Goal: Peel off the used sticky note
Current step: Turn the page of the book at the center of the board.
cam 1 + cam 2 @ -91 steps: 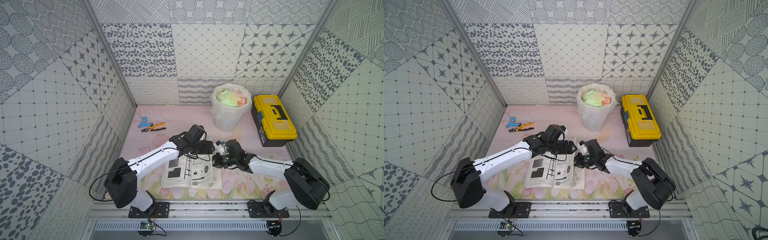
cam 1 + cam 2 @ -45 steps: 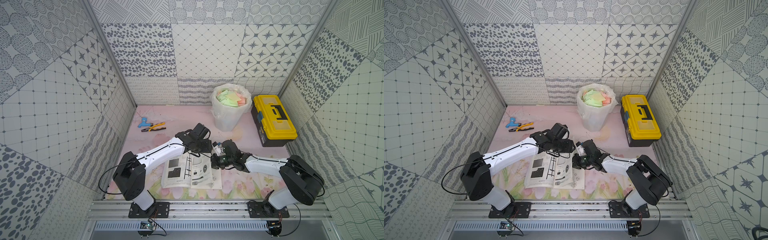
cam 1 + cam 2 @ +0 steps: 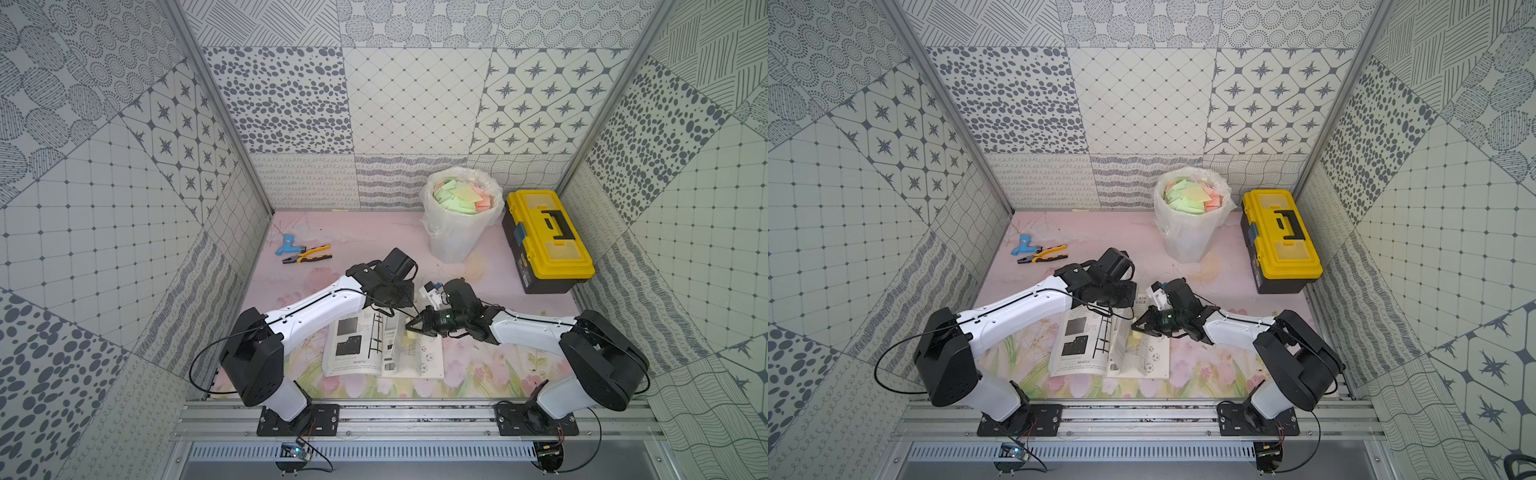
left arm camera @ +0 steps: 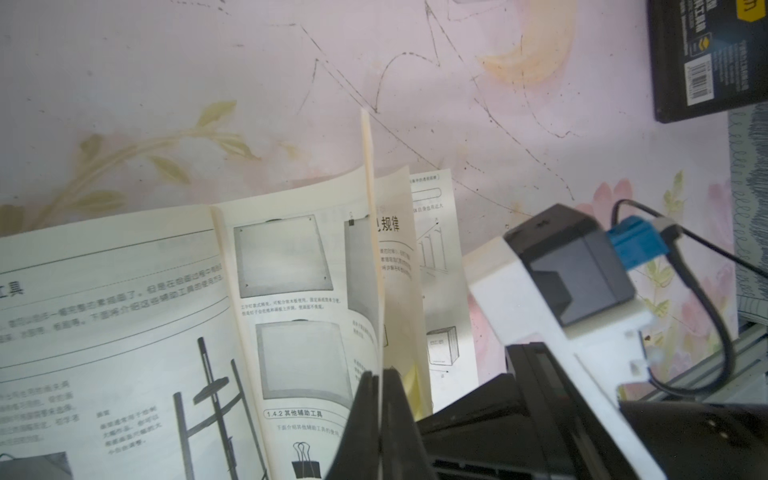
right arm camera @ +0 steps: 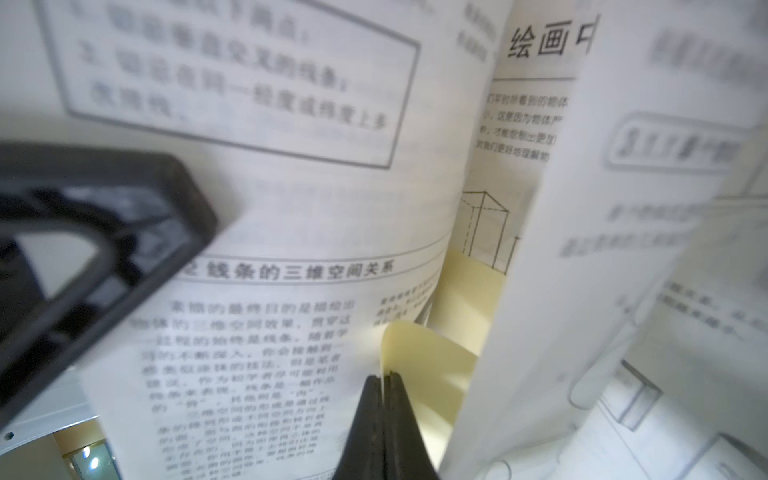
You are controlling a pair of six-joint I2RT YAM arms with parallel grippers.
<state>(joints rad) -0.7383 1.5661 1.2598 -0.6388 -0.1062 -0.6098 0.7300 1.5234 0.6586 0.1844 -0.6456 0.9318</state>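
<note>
Sticky note (image 5: pixel 428 353) is pinched by the right gripper (image 5: pixel 383 377) while the left gripper (image 4: pixel 379 376) clamps what appears to be one booklet page (image 4: pixel 372 249), near the table (image 3: pixel 353 232) front edge.

— What can be read on the booklet (image 4: pixel 124 291)?
— Right beside the left end effector (image 4: pixel 379 380), the heading "1.4.2 其他辅助工具". Far off to one side, large "工具" at the frame's edge. Ahead of the tips, "规律".
— And near the right end effector (image 5: pixel 383 379)?
— Close ahead, the heading "线条的三维空间关系"; farther ahead, "绘画".
— The toolbox (image 4: pixel 706 62)?
— A barcode label; its print is too small to read.
</note>
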